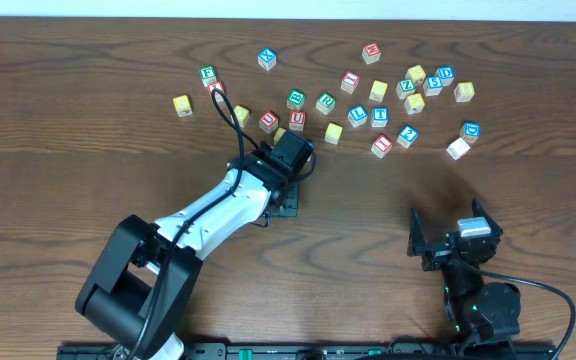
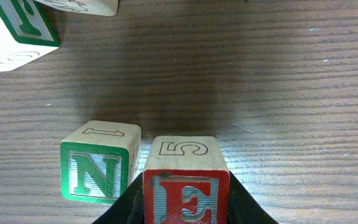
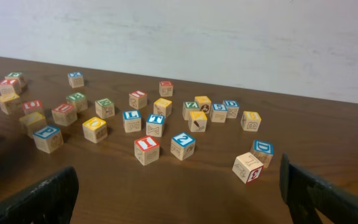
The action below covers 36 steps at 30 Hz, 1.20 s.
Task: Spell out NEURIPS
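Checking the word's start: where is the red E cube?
In the left wrist view, the red E cube sits in the left gripper, with the green N cube close on its image-left.

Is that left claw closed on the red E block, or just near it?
Shut: the left gripper clamps the E cube, fingers against both sides.

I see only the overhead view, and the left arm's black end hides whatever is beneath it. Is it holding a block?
Observer: Yes. The left wrist view shows the left gripper shut on the red E cube.
Operator: Anything beside it?
Observer: The green N cube stands on the table just left of the E in that view, the two nearly side by side.
Operator: Are the letters upright?
Observer: Both face the camera upright; the E cube's top face carries a 5.
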{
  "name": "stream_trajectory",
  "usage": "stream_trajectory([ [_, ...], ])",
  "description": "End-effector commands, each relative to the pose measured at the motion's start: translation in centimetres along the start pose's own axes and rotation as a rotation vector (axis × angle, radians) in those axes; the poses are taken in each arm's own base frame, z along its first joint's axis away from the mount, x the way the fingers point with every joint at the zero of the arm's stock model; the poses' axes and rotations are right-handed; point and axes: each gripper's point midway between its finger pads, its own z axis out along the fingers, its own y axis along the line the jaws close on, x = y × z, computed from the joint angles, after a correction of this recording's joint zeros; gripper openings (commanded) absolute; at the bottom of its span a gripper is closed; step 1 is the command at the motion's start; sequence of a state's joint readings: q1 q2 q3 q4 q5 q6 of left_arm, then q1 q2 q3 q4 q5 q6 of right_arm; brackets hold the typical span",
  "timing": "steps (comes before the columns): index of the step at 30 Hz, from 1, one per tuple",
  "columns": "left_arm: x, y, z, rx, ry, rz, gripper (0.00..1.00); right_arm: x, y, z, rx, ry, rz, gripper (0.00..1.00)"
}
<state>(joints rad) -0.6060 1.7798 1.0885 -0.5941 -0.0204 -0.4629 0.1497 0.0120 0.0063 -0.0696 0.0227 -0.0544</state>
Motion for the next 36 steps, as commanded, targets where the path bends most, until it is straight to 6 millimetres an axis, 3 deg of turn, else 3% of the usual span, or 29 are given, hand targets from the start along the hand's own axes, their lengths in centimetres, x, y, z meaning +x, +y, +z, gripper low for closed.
stream_trajectory([
  [1,-0.62,-0.54,-0.29,0.017,-0.01,0.017,0.07,0.05,-0.34,-0.02,0.016,0.001,0.013,0.99],
  [36,-0.39,-0.62,0.5,0.013,0.005,0.019,0.07,0.05,-0.34,-0.02,0.016,0.001,0.014,0.99],
])
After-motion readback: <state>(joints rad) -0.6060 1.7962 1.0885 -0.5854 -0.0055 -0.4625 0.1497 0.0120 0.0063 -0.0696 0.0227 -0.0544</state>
